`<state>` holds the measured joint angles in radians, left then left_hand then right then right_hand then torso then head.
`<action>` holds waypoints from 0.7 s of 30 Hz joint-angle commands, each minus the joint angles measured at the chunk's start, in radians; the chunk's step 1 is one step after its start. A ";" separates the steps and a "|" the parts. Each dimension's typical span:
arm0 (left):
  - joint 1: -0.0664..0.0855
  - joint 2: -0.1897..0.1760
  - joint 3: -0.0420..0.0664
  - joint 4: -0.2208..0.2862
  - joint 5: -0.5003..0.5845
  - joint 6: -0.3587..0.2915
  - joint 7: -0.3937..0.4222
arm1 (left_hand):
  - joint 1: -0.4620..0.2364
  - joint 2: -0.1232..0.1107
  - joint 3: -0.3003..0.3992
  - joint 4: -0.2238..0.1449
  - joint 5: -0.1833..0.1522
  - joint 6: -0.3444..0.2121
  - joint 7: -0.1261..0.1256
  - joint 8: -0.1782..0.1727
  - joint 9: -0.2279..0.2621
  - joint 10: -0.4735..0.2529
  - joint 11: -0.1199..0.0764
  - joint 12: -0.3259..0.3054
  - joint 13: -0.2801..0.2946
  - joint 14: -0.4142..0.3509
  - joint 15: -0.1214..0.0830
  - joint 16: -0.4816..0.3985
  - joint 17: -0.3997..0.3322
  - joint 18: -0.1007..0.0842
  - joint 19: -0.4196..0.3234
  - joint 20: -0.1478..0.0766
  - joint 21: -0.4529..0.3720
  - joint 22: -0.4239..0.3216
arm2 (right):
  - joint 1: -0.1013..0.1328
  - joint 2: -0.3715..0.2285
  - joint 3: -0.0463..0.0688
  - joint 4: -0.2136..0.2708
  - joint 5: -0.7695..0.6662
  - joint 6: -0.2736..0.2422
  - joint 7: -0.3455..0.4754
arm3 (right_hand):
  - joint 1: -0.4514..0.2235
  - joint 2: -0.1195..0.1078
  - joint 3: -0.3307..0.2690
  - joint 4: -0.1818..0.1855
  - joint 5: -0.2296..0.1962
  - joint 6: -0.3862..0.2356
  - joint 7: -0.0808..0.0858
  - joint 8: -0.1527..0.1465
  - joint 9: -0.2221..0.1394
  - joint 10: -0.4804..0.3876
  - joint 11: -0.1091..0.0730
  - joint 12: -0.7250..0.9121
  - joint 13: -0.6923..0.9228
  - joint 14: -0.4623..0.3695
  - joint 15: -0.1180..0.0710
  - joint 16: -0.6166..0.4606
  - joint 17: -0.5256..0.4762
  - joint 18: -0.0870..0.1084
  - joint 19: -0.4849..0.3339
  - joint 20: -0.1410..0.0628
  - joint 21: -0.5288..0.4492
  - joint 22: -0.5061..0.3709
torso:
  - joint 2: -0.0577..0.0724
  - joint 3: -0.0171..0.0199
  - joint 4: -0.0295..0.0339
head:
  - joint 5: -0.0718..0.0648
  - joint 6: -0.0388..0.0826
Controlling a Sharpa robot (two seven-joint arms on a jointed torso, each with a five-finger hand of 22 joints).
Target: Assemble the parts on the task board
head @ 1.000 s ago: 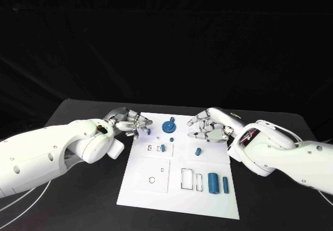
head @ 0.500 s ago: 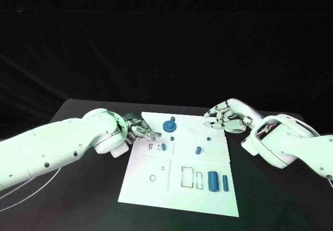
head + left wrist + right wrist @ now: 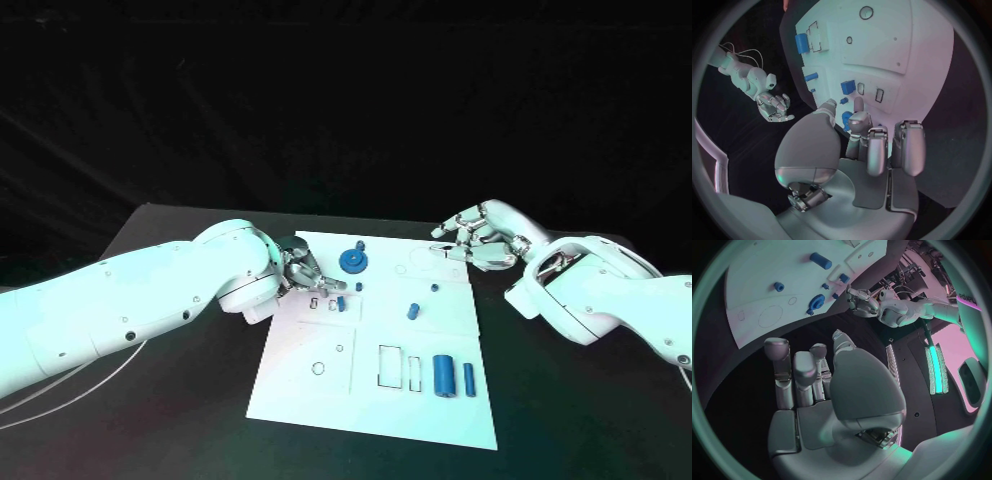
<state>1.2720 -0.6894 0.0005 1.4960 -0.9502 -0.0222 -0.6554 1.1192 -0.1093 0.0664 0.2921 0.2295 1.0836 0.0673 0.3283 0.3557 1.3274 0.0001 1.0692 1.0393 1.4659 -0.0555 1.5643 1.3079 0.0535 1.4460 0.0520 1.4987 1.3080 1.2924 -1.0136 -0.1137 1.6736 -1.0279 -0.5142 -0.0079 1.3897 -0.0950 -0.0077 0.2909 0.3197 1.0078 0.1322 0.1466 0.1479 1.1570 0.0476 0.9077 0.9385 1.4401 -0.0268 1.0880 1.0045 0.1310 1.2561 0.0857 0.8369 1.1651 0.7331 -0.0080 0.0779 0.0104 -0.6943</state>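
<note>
**Both hands at the far end of the board, nothing held**

My left hand (image 3: 300, 270) sits at the left edge of the white rectangular task board (image 3: 310, 395), toward its far end, fingers bent down over the board's surface. In my left wrist view the fingertips (image 3: 857, 106) reach toward a small blue block part (image 3: 847, 86) seated beside two small outlined slots; I cannot tell whether they touch it. Nothing is gripped in that hand, and its fingers are loosely curled with gaps between them.

My right hand (image 3: 477, 243) hovers at the board's far right corner, just off its edge, fingers partly spread and empty. My right wrist view shows the fingers (image 3: 795, 370) side by side and extended over the dark table (image 3: 577, 400), with the board beyond them.

On the board, a round blue gear-like part (image 3: 352, 263) lies at the far end between my two hands. A short blue peg (image 3: 413, 312) lies near the middle, right of centre. Two blue cylinders (image 3: 453, 377) lie on their sides together at the near right, beside an outlined rectangular slot.

Compared with a second ago, my left hand has moved in from the far left corner and lower onto the board near the small slots. My right hand has drawn back from over the board to its far right corner. The parts lie where they were.
</note>
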 commanded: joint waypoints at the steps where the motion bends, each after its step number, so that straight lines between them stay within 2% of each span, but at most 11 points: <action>1: 0.004 0.014 0.001 -0.009 -0.018 0.052 -0.032 | 0.002 0.007 -0.004 0.000 -0.002 -0.006 0.001 0.003 0.001 -0.003 -0.003 0.005 0.001 0.104 -0.004 0.005 0.261 -0.017 0.010 0.000 0.006 0.096 | 0.000 0.005 0.000 -0.006 0.011 -0.010 -0.026 | -0.015 0.001 -0.009 -0.002 0.012 -0.002 -0.002 0.006 0.002 -0.009 0.000 -0.005 -0.005 0.006 0.002 -0.007 -0.004 0.009 -0.004 -0.001 -0.011 -0.006 | 0.001 0.0003 -0.0006 | 0.003 -0.003; 11: 0.007 0.053 0.001 -0.043 -0.018 0.077 -0.032 | 0.006 0.011 -0.009 0.000 -0.002 -0.010 0.001 0.005 0.005 -0.004 -0.003 0.006 0.003 0.105 -0.004 0.006 0.263 -0.017 0.010 0.000 0.007 0.097 | 0.000 0.012 0.000 -0.008 0.011 -0.027 -0.047 | -0.017 0.002 -0.013 -0.002 0.023 -0.003 -0.002 0.008 0.002 -0.012 0.000 -0.008 -0.010 0.005 0.002 -0.016 -0.009 0.012 -0.011 -0.001 -0.033 -0.017 | 0.001 -0.0011 0.0004 | 0.003 -0.008; 15: 0.008 0.061 0.001 -0.052 -0.018 0.084 -0.033 | 0.010 0.015 -0.015 0.000 -0.002 -0.013 0.002 0.007 0.010 -0.005 -0.003 0.007 0.005 0.105 -0.004 0.006 0.262 -0.017 0.010 0.001 0.007 0.098 | 0.000 0.013 0.000 -0.009 0.011 -0.032 -0.053 | -0.017 0.002 -0.013 -0.002 0.024 -0.003 -0.002 0.008 0.002 -0.013 0.000 -0.009 -0.012 0.004 0.002 -0.017 -0.010 0.013 -0.012 -0.001 -0.036 -0.019 | 0.002 -0.0001 0.0002 | 0.005 -0.011; 21: 0.008 0.070 0.001 -0.057 -0.018 0.095 -0.031 | 0.015 0.018 -0.018 -0.001 -0.002 -0.014 0.001 0.009 0.014 -0.004 -0.003 0.010 0.008 0.105 -0.004 0.006 0.263 -0.017 0.011 0.001 0.008 0.100 | 0.000 0.018 0.000 -0.012 0.011 -0.034 -0.056 | -0.017 0.002 -0.013 -0.002 0.024 -0.003 -0.002 0.008 0.002 -0.013 0.000 -0.009 -0.012 0.004 0.002 -0.017 -0.010 0.013 -0.012 -0.001 -0.036 -0.019 | 0.001 -0.0005 0.0003 | 0.004 -0.014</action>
<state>1.2775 -0.6244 0.0011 1.4385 -0.9650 0.0431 -0.6841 1.1287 -0.0999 0.0555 0.2919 0.2295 1.0768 0.0674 0.3322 0.3692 1.3271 0.0002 1.0729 1.0467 1.4659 -0.0554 1.5643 1.3077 0.0539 1.4493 0.0553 1.5026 1.3078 1.2923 -0.9966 -0.1138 1.6621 -1.0152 -0.5411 -0.0543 1.3805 -0.0936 -0.0166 0.2886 0.3391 1.0076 0.1320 0.1506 0.1488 1.1497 0.0476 0.9059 0.9278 1.4401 -0.0268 1.0768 0.9962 0.1311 1.2483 0.0857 0.8069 1.1470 0.7343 -0.0083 0.0779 0.0151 -0.7072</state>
